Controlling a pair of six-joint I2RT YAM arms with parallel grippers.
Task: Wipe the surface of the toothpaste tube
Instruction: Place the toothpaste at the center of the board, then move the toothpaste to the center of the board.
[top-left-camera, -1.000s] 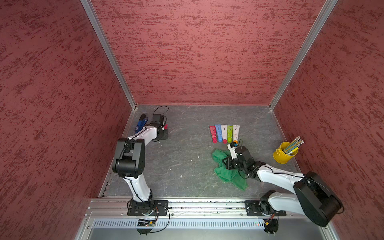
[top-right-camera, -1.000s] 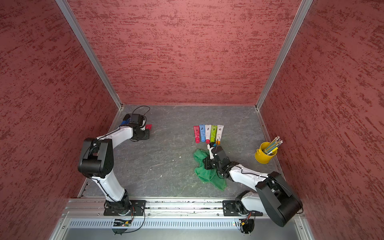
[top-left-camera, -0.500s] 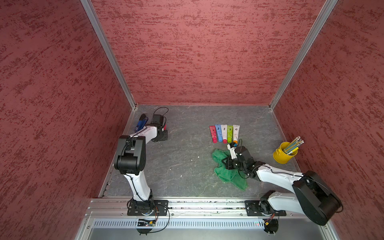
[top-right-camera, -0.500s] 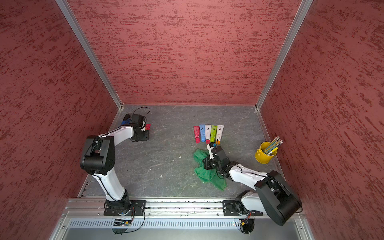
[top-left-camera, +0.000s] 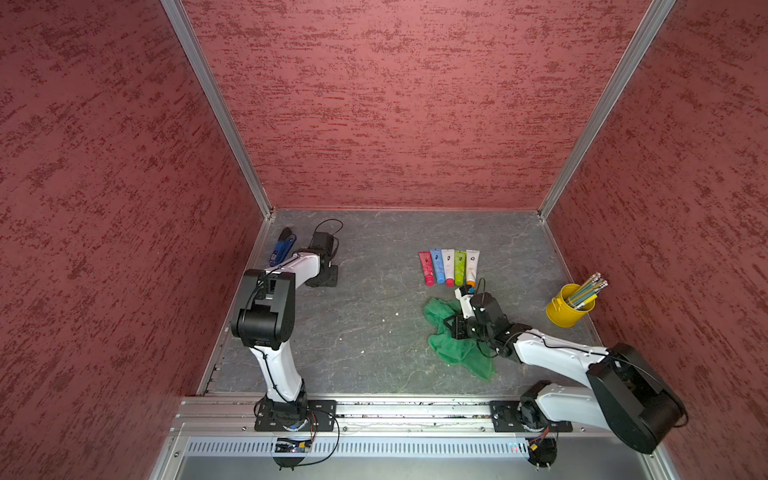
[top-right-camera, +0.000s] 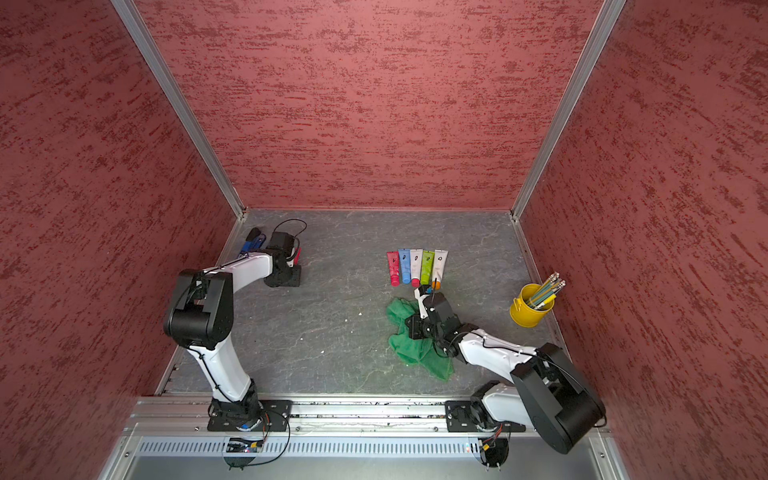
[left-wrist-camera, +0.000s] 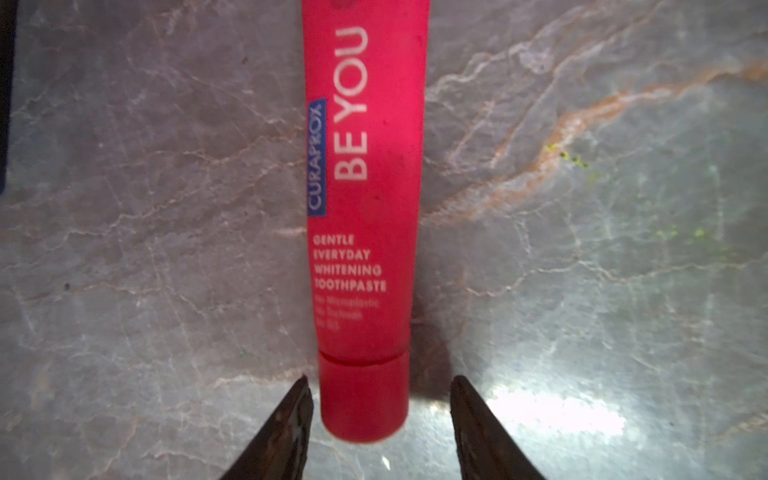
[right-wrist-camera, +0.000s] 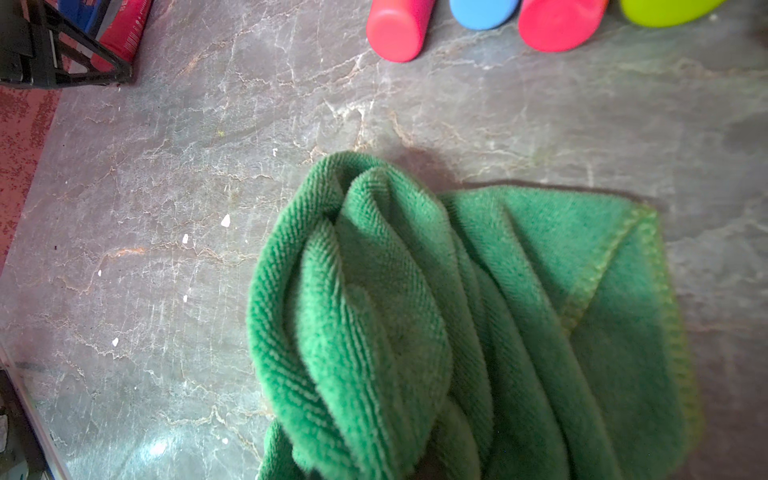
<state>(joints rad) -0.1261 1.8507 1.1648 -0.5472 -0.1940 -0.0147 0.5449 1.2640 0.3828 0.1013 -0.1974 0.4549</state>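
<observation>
Parted left gripper (left-wrist-camera: 380, 380) jaws off red plastic toothpaste tube (left-wrist-camera: 365, 187), likely done; kept right gripper (top-left-camera: 453, 330) pinching green microfibre cloth (right-wrist-camera: 436, 311).

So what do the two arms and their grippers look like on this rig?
Both the left arm and right arm have white link shells, bulky black joint housings and thin black cables running along them. Each stands on a black base plate. The left gripper has dark fingers tapering to points.
</observation>
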